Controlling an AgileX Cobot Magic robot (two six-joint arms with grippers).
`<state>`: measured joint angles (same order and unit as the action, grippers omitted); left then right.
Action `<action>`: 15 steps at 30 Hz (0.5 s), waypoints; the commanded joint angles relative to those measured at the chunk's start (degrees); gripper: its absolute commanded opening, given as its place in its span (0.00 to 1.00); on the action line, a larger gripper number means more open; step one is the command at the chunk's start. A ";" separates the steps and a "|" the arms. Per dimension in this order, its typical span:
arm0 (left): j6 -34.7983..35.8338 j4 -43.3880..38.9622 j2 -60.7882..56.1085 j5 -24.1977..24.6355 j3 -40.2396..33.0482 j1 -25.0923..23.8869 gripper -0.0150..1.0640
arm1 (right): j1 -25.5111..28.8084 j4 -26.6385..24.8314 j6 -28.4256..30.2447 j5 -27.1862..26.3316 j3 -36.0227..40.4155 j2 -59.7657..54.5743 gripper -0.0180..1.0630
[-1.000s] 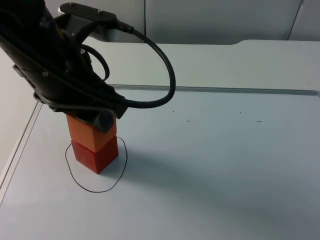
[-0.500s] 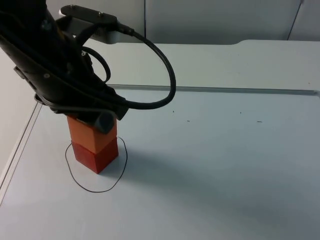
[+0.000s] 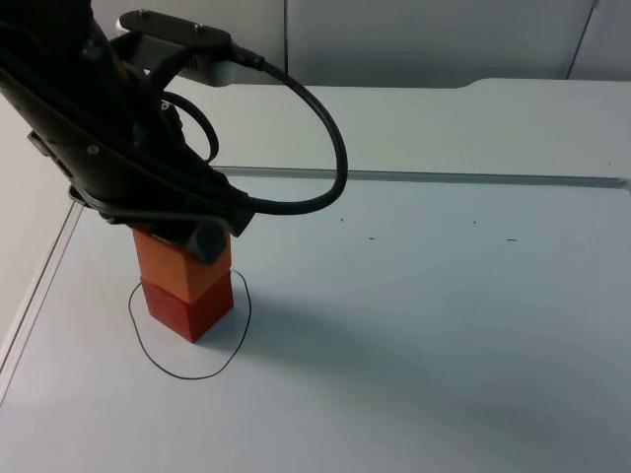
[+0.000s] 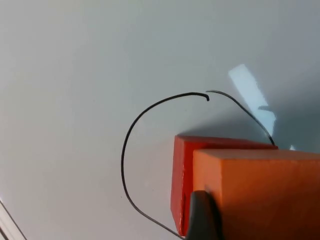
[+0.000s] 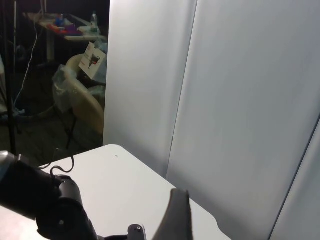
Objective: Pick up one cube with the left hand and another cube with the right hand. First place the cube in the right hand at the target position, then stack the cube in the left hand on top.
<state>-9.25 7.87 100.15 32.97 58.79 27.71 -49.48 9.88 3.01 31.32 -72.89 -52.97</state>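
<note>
An orange cube (image 3: pixel 180 266) sits on top of a red cube (image 3: pixel 189 307) inside a black drawn ring (image 3: pixel 242 330) at the table's left. My left gripper (image 3: pixel 197 238) hangs right over the stack, shut on the orange cube, with one fingertip (image 4: pixel 200 215) pressed against that cube's side. In the left wrist view the orange cube (image 4: pixel 260 195) covers most of the red cube (image 4: pixel 181 185), and the ring (image 4: pixel 125 150) curves around both. My right gripper (image 5: pixel 172 220) waits off the table, aimed at the grey partition wall.
The white table (image 3: pixel 424 325) stretches out to the right of the stack. A seam (image 3: pixel 444 177) runs across its back part, and the table's left edge (image 3: pixel 35 286) lies close to the ring. The left arm (image 3: pixel 108 128) hides the stack's top.
The left arm has shifted only very slightly. Both cubes stand where they were.
</note>
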 commanded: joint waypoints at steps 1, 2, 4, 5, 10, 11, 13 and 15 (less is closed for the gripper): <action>0.19 0.61 -0.03 -0.02 -0.24 -0.15 0.02 | 0.10 0.16 -0.03 -0.59 0.26 0.10 0.67; 0.19 0.61 -0.03 -0.02 -0.24 -0.15 0.05 | 0.10 0.16 -0.03 -0.59 0.26 0.10 0.67; 0.19 0.61 -0.03 -0.02 -0.24 -0.15 0.10 | 0.10 0.17 -0.03 -0.75 0.26 0.10 0.67; 0.19 0.61 -0.03 -0.02 -0.24 -0.15 0.15 | 0.10 0.17 -0.03 -0.75 0.26 0.10 0.67; 0.19 0.61 -0.03 -0.15 -0.24 -0.15 0.43 | 0.10 0.02 -0.03 -0.72 0.26 0.10 0.67; 0.19 0.61 -0.03 -0.15 -0.24 -0.15 0.43 | 0.10 0.02 -0.03 -0.72 0.26 0.10 0.67; 0.19 0.61 -0.03 -0.23 -0.24 -0.15 0.53 | 0.10 -0.10 -0.03 -0.72 0.26 0.10 0.67; 0.19 0.61 -0.03 -0.23 -0.24 -0.15 0.59 | 0.10 -0.10 -0.03 -0.72 0.26 0.10 0.67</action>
<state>-9.25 7.96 100.15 33.07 58.79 27.71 -49.48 9.78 3.01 31.20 -72.89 -52.97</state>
